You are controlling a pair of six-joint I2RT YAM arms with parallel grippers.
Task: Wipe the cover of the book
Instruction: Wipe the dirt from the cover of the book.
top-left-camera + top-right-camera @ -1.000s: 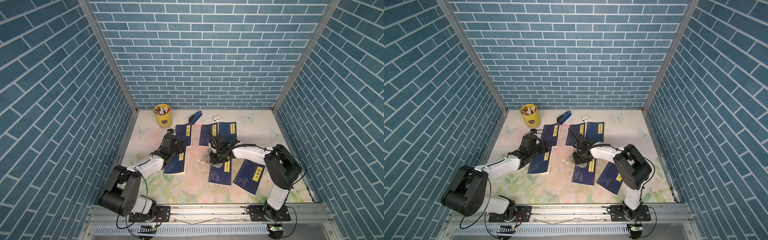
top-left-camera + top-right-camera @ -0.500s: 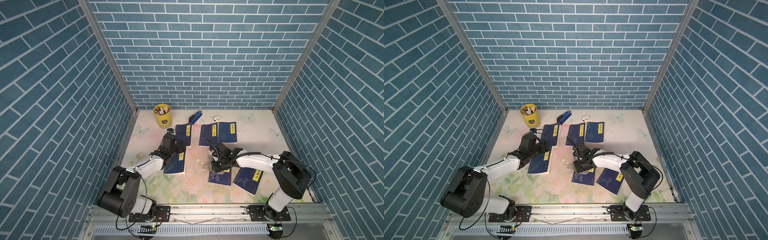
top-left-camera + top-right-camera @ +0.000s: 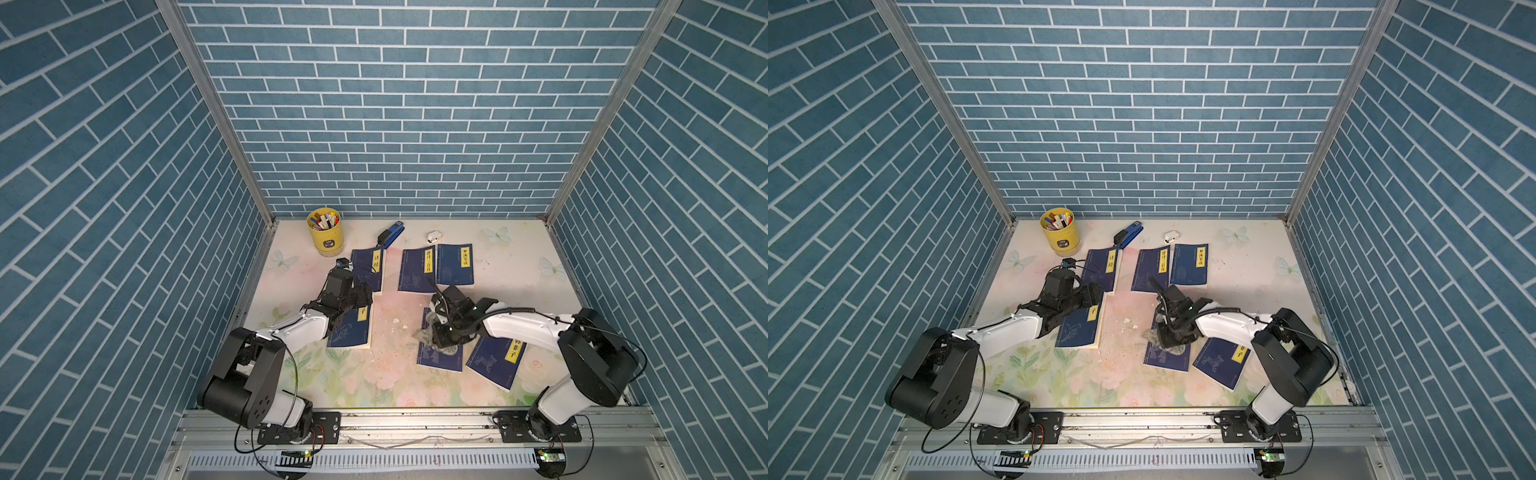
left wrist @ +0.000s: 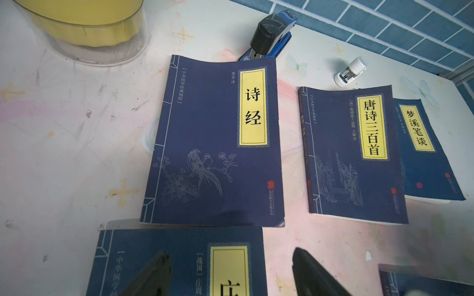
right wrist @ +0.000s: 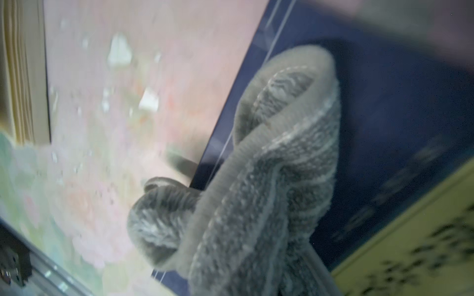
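A dark blue book (image 3: 439, 358) (image 3: 1165, 360) lies at the table's middle front. My right gripper (image 3: 445, 332) (image 3: 1174, 336) is shut on a grey cloth (image 3: 430, 330) (image 3: 1152, 334) (image 5: 269, 179) and presses it onto this book's cover near its left edge. The cloth hides the right fingers in the right wrist view. My left gripper (image 3: 362, 294) (image 3: 1091, 294) (image 4: 230, 258) stands open, low over the far end of another blue book (image 3: 351, 332) (image 4: 179, 256) with a yellow label. One of its fingers (image 4: 151, 274) is over that cover, and nothing is between them.
A yellow pen cup (image 3: 325, 230), a blue stapler (image 3: 390, 233) and a small white object (image 3: 433, 237) stand at the back. Other blue books lie at the back (image 3: 368, 266) (image 3: 415, 270) (image 3: 455, 264) and front right (image 3: 494, 357). White crumbs (image 3: 395, 322) dot the mat.
My right gripper has slid the cloth toward the front, from the book's far end down over its cover. The left arm has not moved.
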